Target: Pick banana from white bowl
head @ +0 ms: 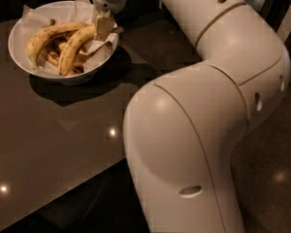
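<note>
The white bowl with white paper lining stands at the table's far left corner. The banana, plump and yellow, lies slanted in it with its upper end raised at the bowl's right side. My gripper reaches down from above onto that upper end and is shut on it; the banana's brown tip sticks out past one tan finger pad. The lower end of the banana still rests in the bowl.
A second long banana lies to the left in the bowl, with smaller browned bananas underneath. The dark glossy table ends at a slanted front edge. My bulky white arm fills the right side.
</note>
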`<state>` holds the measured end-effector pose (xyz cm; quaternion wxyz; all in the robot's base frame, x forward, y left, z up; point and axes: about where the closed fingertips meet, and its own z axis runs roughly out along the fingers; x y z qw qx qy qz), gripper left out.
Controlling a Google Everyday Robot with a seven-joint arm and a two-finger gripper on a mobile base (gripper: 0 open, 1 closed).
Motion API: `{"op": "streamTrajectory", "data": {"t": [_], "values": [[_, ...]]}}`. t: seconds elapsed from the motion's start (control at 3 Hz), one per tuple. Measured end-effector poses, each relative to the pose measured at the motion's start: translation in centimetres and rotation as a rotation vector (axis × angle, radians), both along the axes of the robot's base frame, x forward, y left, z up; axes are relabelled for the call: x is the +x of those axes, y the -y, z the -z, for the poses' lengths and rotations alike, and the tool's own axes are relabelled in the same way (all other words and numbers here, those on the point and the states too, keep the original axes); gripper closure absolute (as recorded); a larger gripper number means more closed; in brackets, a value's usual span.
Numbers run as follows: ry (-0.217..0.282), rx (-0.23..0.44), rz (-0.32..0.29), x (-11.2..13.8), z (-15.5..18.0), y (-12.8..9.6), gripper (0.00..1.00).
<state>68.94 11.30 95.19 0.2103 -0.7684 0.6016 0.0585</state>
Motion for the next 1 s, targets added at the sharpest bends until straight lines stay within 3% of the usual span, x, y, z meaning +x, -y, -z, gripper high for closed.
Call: {"op": "streamTrajectory", "data": {"t": [0.67, 1.0], "values": [[-0.001, 0.001, 0.003, 0.2, 0.4, -0.1, 1.0], [-0.033, 0.052, 0.046, -1.4, -0.5, 1.4, 1.0]]}}
